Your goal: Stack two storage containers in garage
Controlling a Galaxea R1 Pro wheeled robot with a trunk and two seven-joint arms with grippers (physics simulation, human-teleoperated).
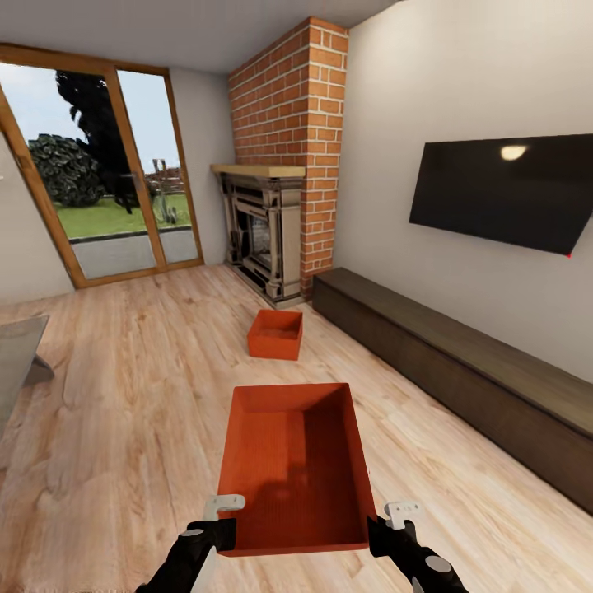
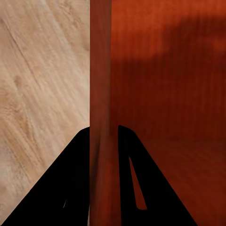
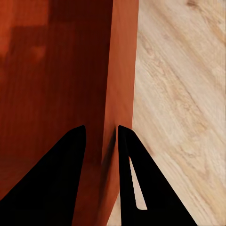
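Note:
I am in the living room. One orange-red storage container point(image 1: 292, 465) is held up in front of me, its open top facing the head camera. My left gripper point(image 1: 224, 527) is shut on its left wall point(image 2: 100, 94), one finger on each side. My right gripper point(image 1: 380, 531) is shut on its right wall point(image 3: 122, 84) in the same way. The second storage container point(image 1: 276, 333) rests on the wood plank floor ahead, near the fireplace. The garage and its floor are out of view.
A brick fireplace point(image 1: 284, 189) stands ahead with glass patio doors point(image 1: 99, 173) to its left. A long dark low cabinet point(image 1: 461, 371) runs along the right wall under a wall TV point(image 1: 502, 191). A grey furniture edge point(image 1: 16, 362) juts in at the left.

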